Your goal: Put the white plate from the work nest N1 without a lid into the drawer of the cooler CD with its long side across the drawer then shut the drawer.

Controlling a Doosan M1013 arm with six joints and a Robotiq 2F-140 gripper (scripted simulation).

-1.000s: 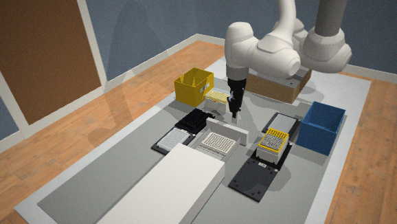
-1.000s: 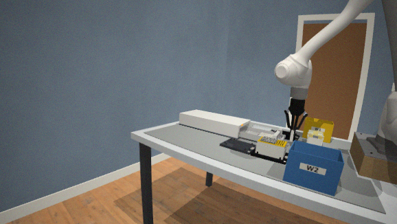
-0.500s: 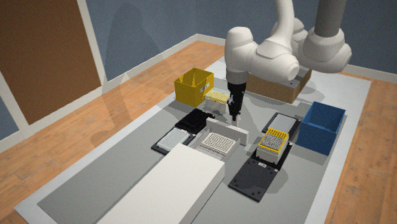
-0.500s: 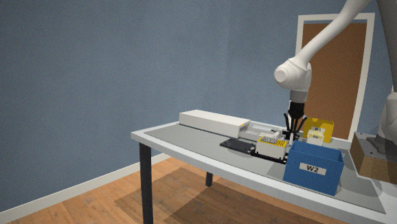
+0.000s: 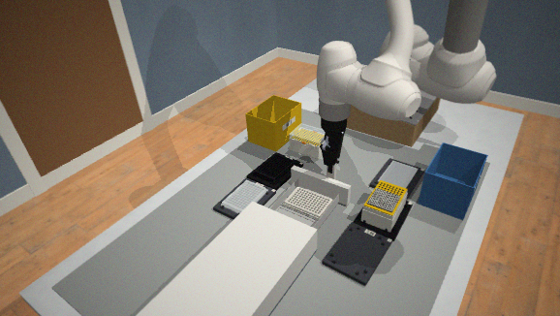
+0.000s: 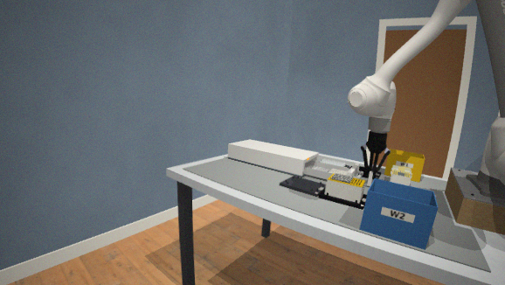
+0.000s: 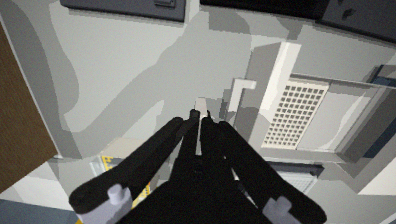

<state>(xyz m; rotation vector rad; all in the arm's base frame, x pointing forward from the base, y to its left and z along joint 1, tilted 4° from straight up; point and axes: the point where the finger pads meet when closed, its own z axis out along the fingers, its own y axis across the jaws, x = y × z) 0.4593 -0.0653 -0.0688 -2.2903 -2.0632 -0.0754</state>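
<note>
the white arm (image 5: 378,82) reaches down over a grey bench (image 5: 145,252), its wrist pointing straight at the work area. the long white cooler (image 5: 242,262) lies at the near end of the bench, its drawer (image 5: 320,186) pulled open toward the arm's base. a blue bin (image 5: 452,179) marked w2 stands at one side of the bench and a yellow bin (image 5: 273,121) at the other, well apart. a tip box (image 5: 385,204) with a yellow top sits on a dark plate beside the drawer. the white plate (image 5: 307,200) lies flat in the open drawer, well grid up, with no lid on it. another white plate (image 5: 244,195) rests in a dark nest on the drawer's other side. the black gripper (image 7: 200,116) hangs just outside the drawer's front panel, its fingertips pressed together with nothing between them; whether they touch the front cannot be told.
</note>
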